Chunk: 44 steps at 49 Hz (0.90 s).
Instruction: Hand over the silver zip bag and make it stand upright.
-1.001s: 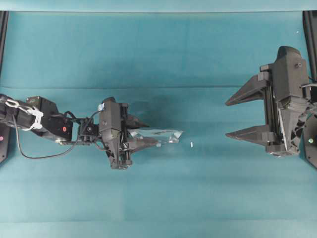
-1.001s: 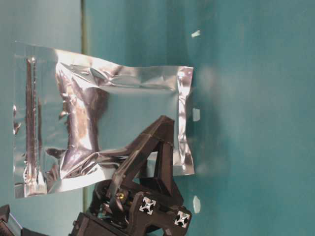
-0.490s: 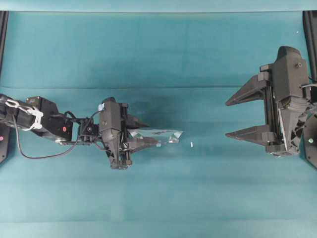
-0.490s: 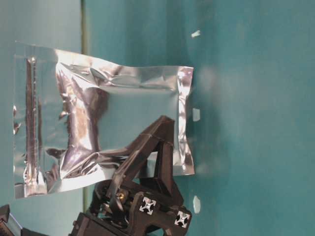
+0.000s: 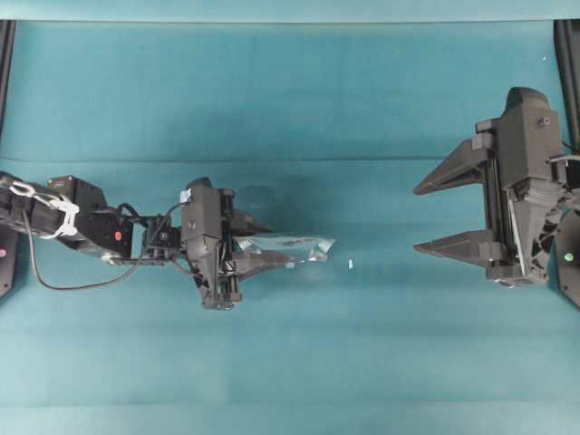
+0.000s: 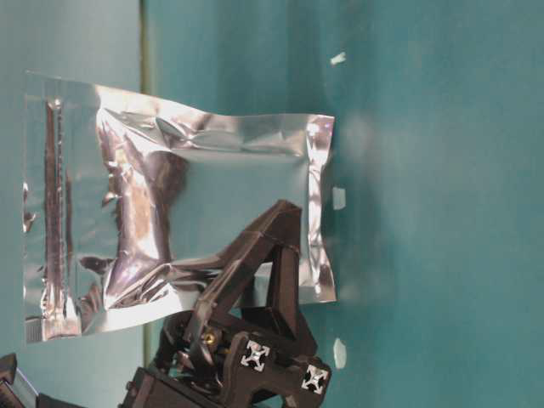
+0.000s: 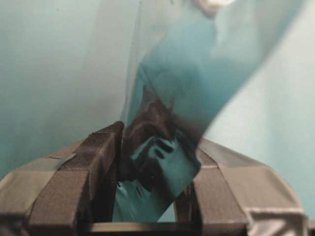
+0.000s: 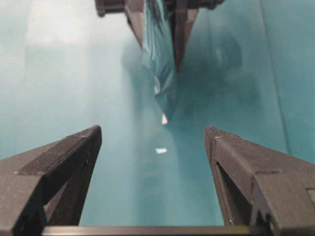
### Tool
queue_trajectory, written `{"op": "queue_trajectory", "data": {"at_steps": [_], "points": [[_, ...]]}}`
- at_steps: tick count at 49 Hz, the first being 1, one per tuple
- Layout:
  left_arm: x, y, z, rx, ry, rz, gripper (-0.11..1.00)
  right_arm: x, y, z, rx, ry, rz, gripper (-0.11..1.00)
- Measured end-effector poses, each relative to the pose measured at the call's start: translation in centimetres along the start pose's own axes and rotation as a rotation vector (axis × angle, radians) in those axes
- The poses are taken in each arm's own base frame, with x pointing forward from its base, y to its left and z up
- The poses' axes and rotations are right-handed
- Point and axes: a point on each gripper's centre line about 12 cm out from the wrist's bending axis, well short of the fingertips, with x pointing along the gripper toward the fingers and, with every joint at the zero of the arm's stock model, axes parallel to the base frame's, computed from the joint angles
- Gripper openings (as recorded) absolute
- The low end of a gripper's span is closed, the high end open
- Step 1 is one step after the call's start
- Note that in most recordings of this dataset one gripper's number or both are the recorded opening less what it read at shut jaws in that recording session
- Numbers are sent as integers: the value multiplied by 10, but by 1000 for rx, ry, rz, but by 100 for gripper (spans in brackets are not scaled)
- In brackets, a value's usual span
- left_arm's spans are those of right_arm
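Overhead view: silver zip bag (image 5: 288, 247) pinched edge-on in the left gripper (image 5: 258, 243), jaws closed on one end, held upright on the teal table (image 5: 290, 91) toward the right gripper (image 5: 439, 210), jaws spread wide and empty, well apart. Probably light, thin, crinkly and slick; best taken by the free flat sealed edge

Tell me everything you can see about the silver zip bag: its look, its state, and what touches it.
The silver zip bag is a shiny, crinkled foil pouch, rectangular, with flat sealed edges and a zip strip near one short end. Its faces mirror the teal table. The left gripper is shut on it, pinching one edge between both fingers, so it stands upright edge-on at the table top, its free end pointing toward the open right gripper, which is far off and does not touch it.
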Motion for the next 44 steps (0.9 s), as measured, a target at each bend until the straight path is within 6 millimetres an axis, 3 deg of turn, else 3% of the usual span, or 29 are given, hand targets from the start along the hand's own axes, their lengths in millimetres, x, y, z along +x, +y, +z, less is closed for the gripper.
{"op": "queue_trajectory", "data": {"at_steps": [44], "points": [[0, -1, 1, -1, -1, -2, 34, 1, -1, -2, 3, 3, -2, 92]]}}
